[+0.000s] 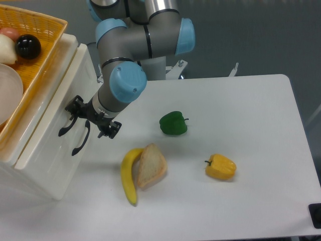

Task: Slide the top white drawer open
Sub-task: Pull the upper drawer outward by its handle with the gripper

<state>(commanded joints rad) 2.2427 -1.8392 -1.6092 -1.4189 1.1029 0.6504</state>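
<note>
The end effector [85,118] is being held against the front of the white cabinet [45,165] at the left edge of the desk [241,125]. Its black fingers are being shown on either side of the upper curved black handle [65,126], one finger [75,104] above it and the other [111,129] out toward the desk; whether the handle is being pinched or the fingers are merely spread around it cannot be told. The arm [130,50], grey with light blue caps, is being seen reaching down from the far edge of the desk.

The top white drawer [52,108] is being seen as the upper front panel of the cabinet, tilted in this view, with the handle low on its face. Just beside it the lower drawer [55,165] is being shown with its own black handle [80,141].

An orange basket [37,37] is being carried on top of the cabinet, with a black ball [27,46] and a white bowl [9,90] inside.

On the desk, a banana [127,174] is lying near the cabinet, touching a piece of bread [151,165]. A green pepper [173,123] is lying near the middle, and a yellow pepper [220,167] is lying toward the near edge, well apart from the cabinet.
</note>
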